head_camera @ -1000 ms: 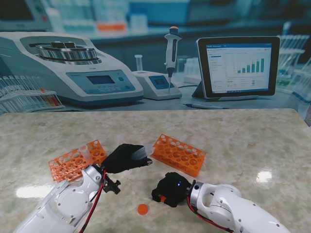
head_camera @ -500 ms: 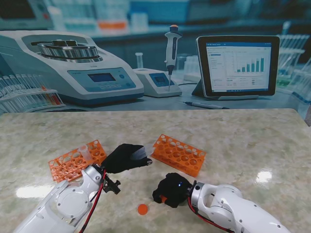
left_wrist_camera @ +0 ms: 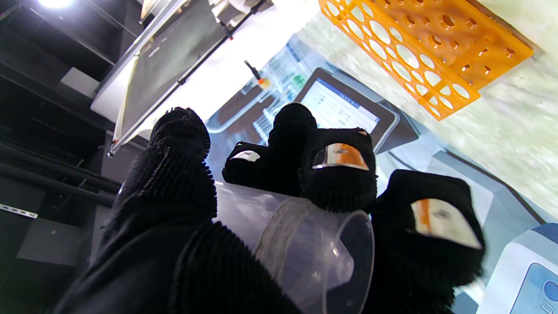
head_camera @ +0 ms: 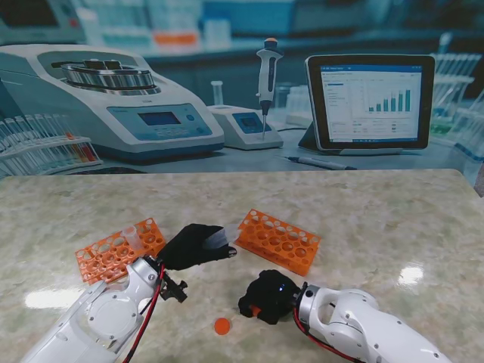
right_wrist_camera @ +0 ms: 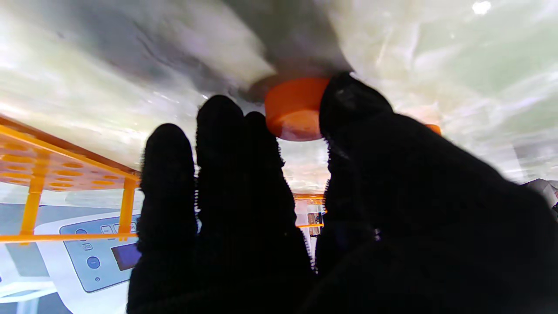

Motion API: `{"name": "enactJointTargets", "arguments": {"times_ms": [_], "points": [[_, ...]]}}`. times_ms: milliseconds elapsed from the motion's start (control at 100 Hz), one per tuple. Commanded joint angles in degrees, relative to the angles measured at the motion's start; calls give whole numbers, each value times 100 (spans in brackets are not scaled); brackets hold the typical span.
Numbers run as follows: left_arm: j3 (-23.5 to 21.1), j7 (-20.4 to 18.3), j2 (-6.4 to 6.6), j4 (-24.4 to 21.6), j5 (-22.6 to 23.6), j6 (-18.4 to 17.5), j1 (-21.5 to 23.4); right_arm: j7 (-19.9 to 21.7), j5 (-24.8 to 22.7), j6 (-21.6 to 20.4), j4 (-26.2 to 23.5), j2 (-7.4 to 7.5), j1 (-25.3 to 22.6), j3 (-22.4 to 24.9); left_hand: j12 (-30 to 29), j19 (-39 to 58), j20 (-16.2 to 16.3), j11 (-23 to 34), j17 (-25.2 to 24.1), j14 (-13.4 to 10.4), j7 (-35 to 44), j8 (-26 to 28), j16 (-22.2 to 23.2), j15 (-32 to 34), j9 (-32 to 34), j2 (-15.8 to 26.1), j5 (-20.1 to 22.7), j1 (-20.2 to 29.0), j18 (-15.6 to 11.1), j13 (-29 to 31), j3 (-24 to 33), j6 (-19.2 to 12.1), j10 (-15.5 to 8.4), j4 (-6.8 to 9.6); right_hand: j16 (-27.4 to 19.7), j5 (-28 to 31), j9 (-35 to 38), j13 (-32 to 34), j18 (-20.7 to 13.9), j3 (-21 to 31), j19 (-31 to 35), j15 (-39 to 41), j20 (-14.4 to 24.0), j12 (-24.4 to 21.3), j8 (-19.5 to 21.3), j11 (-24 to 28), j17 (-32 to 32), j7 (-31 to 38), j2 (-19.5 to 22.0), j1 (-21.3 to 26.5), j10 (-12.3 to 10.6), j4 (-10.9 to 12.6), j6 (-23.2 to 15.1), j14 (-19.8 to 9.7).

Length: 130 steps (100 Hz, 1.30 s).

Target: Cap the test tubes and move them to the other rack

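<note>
**Cap under the right fingers, tube waiting in the left**

The risk I see is at the cap. The right hand [head_camera: 265,296] is pressed low on the bench [head_camera: 378,219], and its wrist view shows an orange cap [right_wrist_camera: 293,109] touching the thumb on one side, with the other fingers [right_wrist_camera: 220,144] just beside it. If they close unevenly on so small and smooth a piece, it could squirt out sideways across the bench, or tip on edge and sit crooked for capping. I cannot tell whether the right fingers already grip the cap or merely touch it.

A second orange cap [head_camera: 221,326] lies loose on the bench, nearer to me and to the left of that hand, close enough that a sweep of the wrist might knock it.

The left hand [head_camera: 195,245] has its fingers wrapped around a clear test tube [left_wrist_camera: 305,257], held between the two orange racks with its open mouth toward the wrist camera. A slack grip there could let the tube turn when the cap is pushed on.

The left rack [head_camera: 119,249] holds one clear tube at its far edge; the right rack [head_camera: 278,240] looks empty of tubes.
</note>
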Motion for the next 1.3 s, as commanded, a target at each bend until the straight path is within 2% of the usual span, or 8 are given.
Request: {"name": "enactJointTargets", "arguments": {"times_ms": [0,180,280,490,530,570,590,1290], "points": [[-4,-11,2,-36,-3,-3,19,3,-4,-13,-36,-6,-50,2,-39,506,-142,101,178,-195,582,370,35,52,232,457,106,136,111,229,277,7,-528,108,97,484,661,156,-120,1219,99,294,-17,161,211,643,69,224,276,1009,-918,364,45,-190],[0,-14,1,-31,-9,-1,14,-23,-18,-20,-77,-11,-88,64,-39,506,-142,101,178,-194,578,369,35,51,232,458,104,141,112,228,278,3,-528,108,99,515,694,173,-100,1264,96,307,-62,162,263,664,75,217,271,999,-990,360,34,-190],[-2,-12,1,-32,-8,-4,15,-36,-32,-30,-111,-13,-116,103,-39,506,-142,100,178,-194,578,369,35,50,231,462,104,140,112,228,277,3,-528,108,99,521,688,181,-97,1287,103,314,-109,162,286,668,77,213,251,1008,-908,356,10,-201],[-7,-13,2,-32,-8,-12,17,-52,-53,-55,-199,-20,-178,191,-40,506,-143,96,178,-195,578,369,34,45,223,463,104,141,112,223,276,3,-526,108,98,539,713,195,-82,1324,124,325,-206,156,315,679,82,210,256,1013,-987,355,7,-201],[-8,-14,2,-33,-10,-12,17,-52,-54,-60,-213,-21,-187,205,-40,505,-143,96,178,-195,578,370,34,44,223,464,104,140,112,223,275,3,-528,108,96,547,707,195,-78,1327,134,325,-235,154,322,679,83,212,241,1016,-916,350,8,-201],[-8,-16,2,-33,-11,-11,18,-53,-56,-64,-224,-22,-192,216,-40,503,-144,96,177,-195,578,370,34,44,223,464,104,142,113,223,276,3,-528,108,95,549,717,193,-80,1336,145,324,-263,156,327,685,85,209,257,1009,-999,351,6,-209],[-8,-16,2,-33,-11,-11,18,-53,-55,-66,-228,-23,-195,221,-40,502,-144,96,177,-195,578,370,34,44,223,466,104,138,114,223,274,3,-528,108,95,551,708,196,-78,1339,150,326,-281,155,330,683,84,208,239,1018,-929,349,5,-208],[-8,-19,2,-38,-21,-18,22,30,-12,-136,-305,-28,-230,299,-41,496,-148,88,177,-189,578,370,33,38,219,464,104,147,123,219,273,3,-525,110,95,570,726,215,-53,1399,267,337,-554,143,359,687,73,191,260,1014,-953,345,-7,-208]]}}
